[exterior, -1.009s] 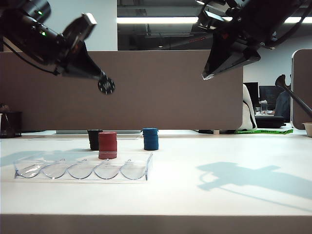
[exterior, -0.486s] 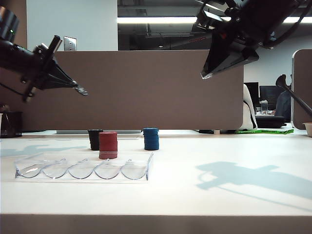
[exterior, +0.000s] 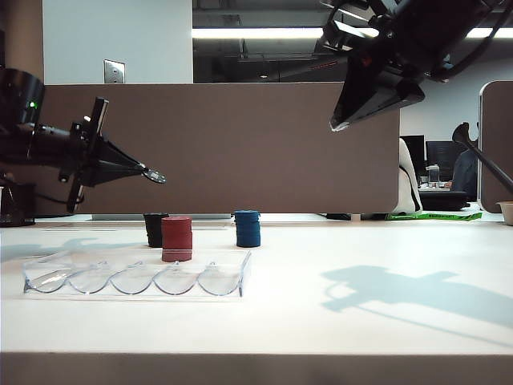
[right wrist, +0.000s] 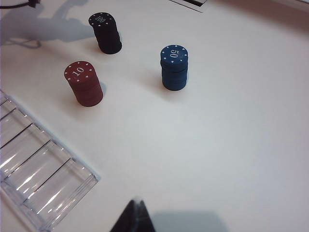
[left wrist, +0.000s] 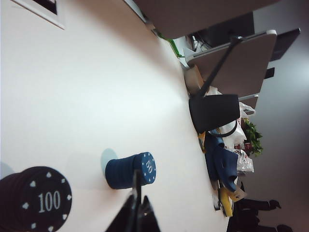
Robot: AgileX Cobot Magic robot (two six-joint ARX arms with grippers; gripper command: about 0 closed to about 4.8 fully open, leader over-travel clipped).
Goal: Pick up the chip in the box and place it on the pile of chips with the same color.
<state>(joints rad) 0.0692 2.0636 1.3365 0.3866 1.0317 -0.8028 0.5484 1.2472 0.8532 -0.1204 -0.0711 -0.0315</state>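
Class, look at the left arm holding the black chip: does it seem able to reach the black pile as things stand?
Probably yes. The left gripper, shut on the chip, hangs above the black pile; nothing lies between them. The red stack stands in front, the right gripper far off.

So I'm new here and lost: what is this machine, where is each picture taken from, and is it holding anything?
It is a robot with two arms, each ending in a pincer. One picture looks across the table; the other two come from cameras on the wrists. On the table stand a black stack, a red stack, a blue stack and an empty clear tray. The left pincer, in the air near the black stack, is shut on a black chip. The right pincer hangs high, shut and empty.
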